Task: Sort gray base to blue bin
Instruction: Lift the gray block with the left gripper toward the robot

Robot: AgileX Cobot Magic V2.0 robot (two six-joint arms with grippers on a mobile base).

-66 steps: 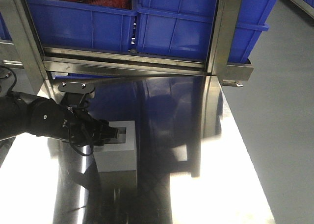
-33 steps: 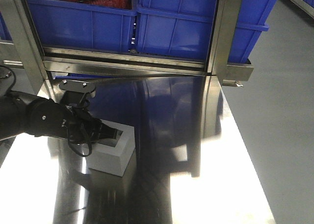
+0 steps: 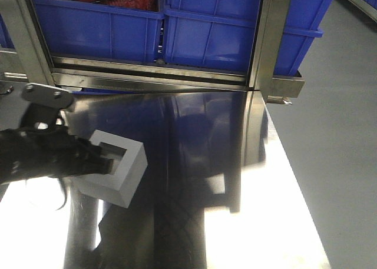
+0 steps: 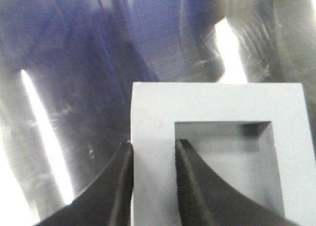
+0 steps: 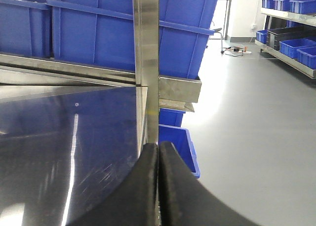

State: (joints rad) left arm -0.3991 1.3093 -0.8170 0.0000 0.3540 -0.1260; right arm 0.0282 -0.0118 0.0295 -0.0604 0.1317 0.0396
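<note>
Left end effector (image 4: 154, 143) clamped narrowly; right end effector (image 5: 158, 146) fully closed.

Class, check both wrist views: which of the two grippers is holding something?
The left gripper: its fingers pinch one wall of the gray base. The right gripper is shut on nothing.

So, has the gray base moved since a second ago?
Yes. The gray base has shifted left and tilted, ending closer to the left steel post of the rack.
</note>
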